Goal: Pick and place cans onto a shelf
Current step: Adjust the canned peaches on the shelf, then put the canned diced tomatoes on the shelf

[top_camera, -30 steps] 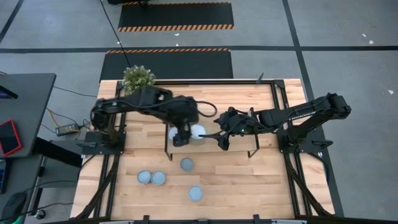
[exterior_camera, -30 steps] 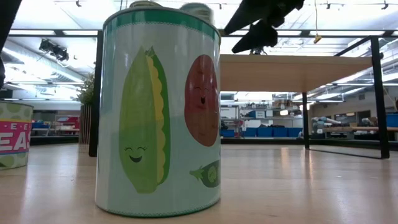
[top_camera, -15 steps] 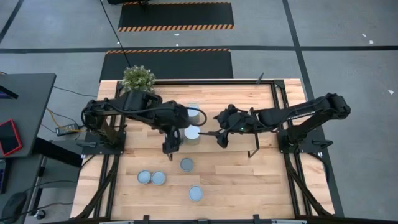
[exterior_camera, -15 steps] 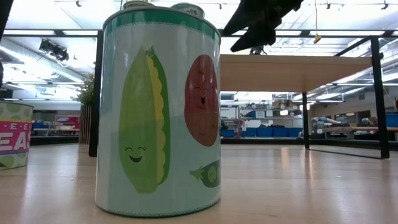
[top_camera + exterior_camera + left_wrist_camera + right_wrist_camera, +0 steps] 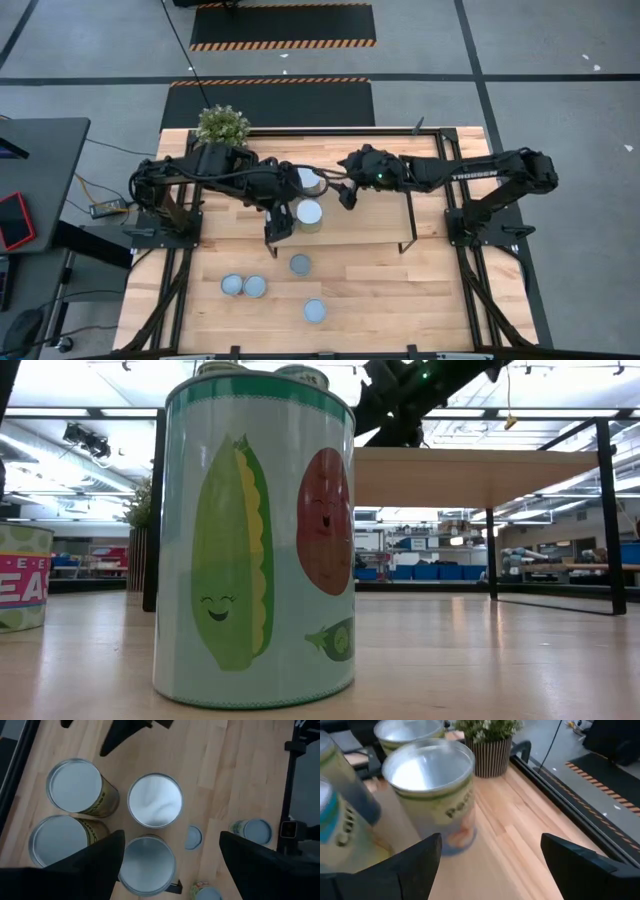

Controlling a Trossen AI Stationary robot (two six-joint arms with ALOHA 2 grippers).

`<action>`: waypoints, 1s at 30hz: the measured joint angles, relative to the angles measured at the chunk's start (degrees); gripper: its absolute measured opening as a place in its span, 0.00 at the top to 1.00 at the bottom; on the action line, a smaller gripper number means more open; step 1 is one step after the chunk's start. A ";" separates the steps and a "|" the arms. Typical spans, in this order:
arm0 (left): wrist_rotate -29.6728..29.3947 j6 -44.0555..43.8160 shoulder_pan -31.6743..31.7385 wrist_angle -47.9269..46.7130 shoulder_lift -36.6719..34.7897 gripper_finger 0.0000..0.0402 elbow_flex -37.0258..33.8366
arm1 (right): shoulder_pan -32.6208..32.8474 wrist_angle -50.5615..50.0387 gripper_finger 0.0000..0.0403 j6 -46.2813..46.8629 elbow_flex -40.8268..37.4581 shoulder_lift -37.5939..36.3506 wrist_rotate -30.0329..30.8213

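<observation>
I count eight cans (image 5: 155, 800): four on the shelf (image 5: 370, 225) by the left wrist view, four on the tabletop (image 5: 400, 290) by the high view. One shelf. One potted plant (image 5: 222, 125). Two arms (image 5: 480, 178).

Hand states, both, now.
Left hand: open, empty, above the cans on the shelf.
Right hand: open, empty, facing a can.
</observation>
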 joint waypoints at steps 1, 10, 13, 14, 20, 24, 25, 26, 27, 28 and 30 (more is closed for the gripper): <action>0.00 -0.05 0.00 0.02 -0.02 0.18 0.00 | -0.66 0.93 0.14 -0.49 0.00 0.25 -1.04; 0.45 0.16 -0.37 0.01 -0.02 0.18 0.00 | -4.10 7.43 0.14 -2.74 0.02 2.70 -6.93; 0.45 0.13 -0.37 0.05 -0.02 0.18 0.00 | -4.63 9.76 0.14 -4.25 0.03 3.68 -8.54; 0.46 0.14 -0.37 0.09 -0.02 0.18 0.00 | -4.87 9.85 0.14 -4.67 0.04 3.82 -8.67; 1.42 -0.25 -0.39 0.42 -0.02 0.18 0.00 | -6.50 8.16 0.14 -6.44 -0.02 2.70 -7.83; 1.38 -1.41 -0.35 0.39 -0.02 0.18 0.00 | -6.71 6.27 0.14 -8.47 0.02 0.64 -7.41; 1.38 -1.40 -0.35 0.36 -0.02 0.18 0.00 | -6.73 5.29 0.14 -8.65 0.02 0.13 -7.27; 1.39 -1.40 -0.35 0.25 -0.02 0.18 0.00 | -6.73 4.41 0.14 -8.74 0.00 -0.47 -7.23; 1.40 -1.46 -0.35 0.08 -0.02 0.18 0.00 | -6.73 3.86 0.14 -8.53 0.00 -1.18 -7.25; 1.70 -1.82 -0.35 0.02 -0.02 0.18 0.00 | -6.66 3.09 0.14 -7.84 0.00 -1.99 -7.23; 4.35 -2.86 -0.35 0.12 -0.02 0.18 0.00 | -5.95 -0.02 0.14 -5.74 0.00 -4.21 -7.22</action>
